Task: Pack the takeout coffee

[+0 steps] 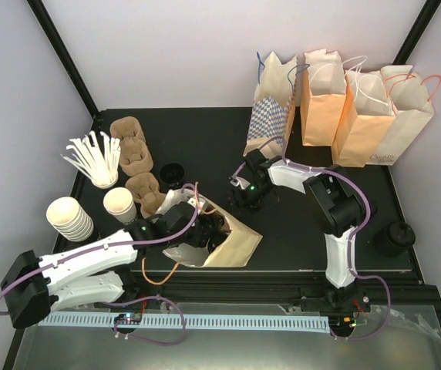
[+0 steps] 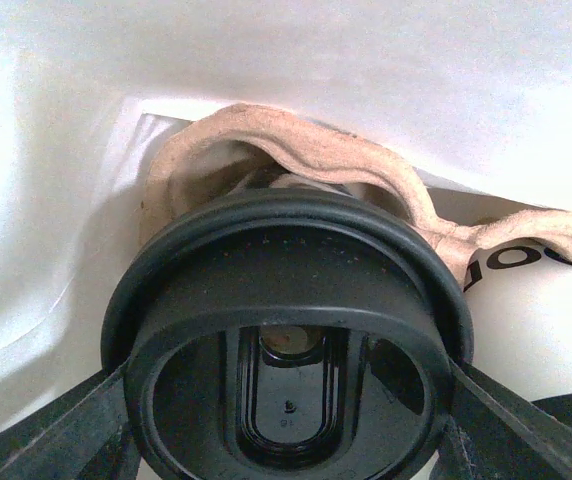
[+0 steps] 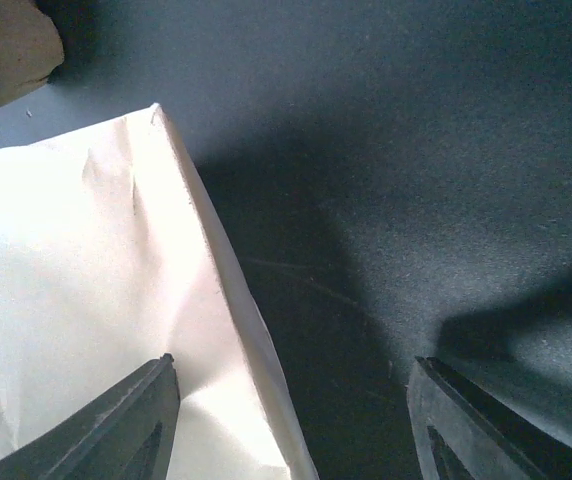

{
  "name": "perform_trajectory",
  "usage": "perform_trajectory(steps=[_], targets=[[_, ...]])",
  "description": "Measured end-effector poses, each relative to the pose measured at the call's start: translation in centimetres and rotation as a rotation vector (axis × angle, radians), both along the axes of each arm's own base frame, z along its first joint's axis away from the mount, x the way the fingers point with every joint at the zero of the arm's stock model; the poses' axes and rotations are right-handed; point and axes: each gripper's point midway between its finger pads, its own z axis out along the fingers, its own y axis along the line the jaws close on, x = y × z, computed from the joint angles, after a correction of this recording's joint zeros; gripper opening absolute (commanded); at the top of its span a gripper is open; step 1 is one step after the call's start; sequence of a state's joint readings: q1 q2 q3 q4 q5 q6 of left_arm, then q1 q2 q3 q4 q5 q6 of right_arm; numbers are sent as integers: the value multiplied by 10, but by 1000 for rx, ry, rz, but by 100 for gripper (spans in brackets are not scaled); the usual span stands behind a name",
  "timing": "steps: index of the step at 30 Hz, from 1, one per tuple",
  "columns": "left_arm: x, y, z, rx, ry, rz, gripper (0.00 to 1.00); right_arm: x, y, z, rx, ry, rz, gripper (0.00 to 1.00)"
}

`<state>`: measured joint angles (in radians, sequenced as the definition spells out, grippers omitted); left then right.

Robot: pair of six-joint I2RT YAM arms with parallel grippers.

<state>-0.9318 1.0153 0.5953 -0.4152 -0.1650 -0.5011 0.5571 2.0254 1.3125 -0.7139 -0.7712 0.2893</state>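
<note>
Black plastic fills your left wrist view: the round lid (image 2: 286,330) of the takeout coffee (image 2: 266,255) faces the camera, with the sip hole near its middle. Your left gripper (image 2: 286,445) is closed in on it. One of the fingers (image 2: 46,440) presses the rim at 8 o'clock and the other presses it at 4 o'clock. A tan pulp carrier (image 2: 366,165) curls over the lid at 12 o'clock, and white paper surrounds everything. At 3 o'clock of the lid, bold black lettering shows on a white surface. It is probably a cup's side, but the view is too tight to be sure.

From above, the paper bag (image 1: 232,243) lies on its side at about 6 o'clock on the black table (image 1: 205,139), its mouth turned toward 9 o'clock. Your left gripper (image 1: 201,225) is buried in that mouth, so the coffee sits inside the bag's opening and is hidden from the top camera.

Your right gripper (image 1: 245,196) hovers just beside the bag, at its 1 o'clock. In its wrist view the gripper (image 3: 291,430) is partly open with nothing held. The bag's pale edge (image 3: 216,260) runs between the fingers, close to the one at 7 o'clock.

Four standing bags (image 1: 344,108) line the table at 1 o'clock, close to the right arm.
</note>
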Motion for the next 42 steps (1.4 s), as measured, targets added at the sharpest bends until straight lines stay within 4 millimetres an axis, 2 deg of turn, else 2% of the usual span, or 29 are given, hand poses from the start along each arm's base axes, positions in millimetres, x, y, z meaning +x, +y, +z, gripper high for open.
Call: perform_trajectory(steps=[8, 20, 23, 26, 29, 32, 34, 37, 42], targets=[[9, -11, -14, 65, 38, -3, 50, 5, -5, -5, -48, -31, 16, 65], [28, -37, -9, 283, 161, -54, 50, 19, -19, -11, -159, -97, 7, 69], [31, -42, -7, 324, 178, -74, 50, 30, -30, -8, -188, -107, -42, 69], [36, -46, -6, 369, 197, -93, 50, 51, -51, 14, -195, -154, -137, 69], [40, -50, -6, 411, 224, -108, 50, 82, -87, 52, -204, -260, -265, 71], [45, -54, -6, 453, 264, -122, 50, 100, -120, 90, -233, -377, -370, 72], [48, -57, -7, 476, 291, -130, 50, 102, -130, 111, -246, -443, -404, 72], [50, -60, -7, 507, 323, -140, 50, 90, -139, 134, -252, -514, -434, 72], [49, -58, -9, 531, 354, -144, 50, 64, -151, 147, -253, -555, -457, 73]])
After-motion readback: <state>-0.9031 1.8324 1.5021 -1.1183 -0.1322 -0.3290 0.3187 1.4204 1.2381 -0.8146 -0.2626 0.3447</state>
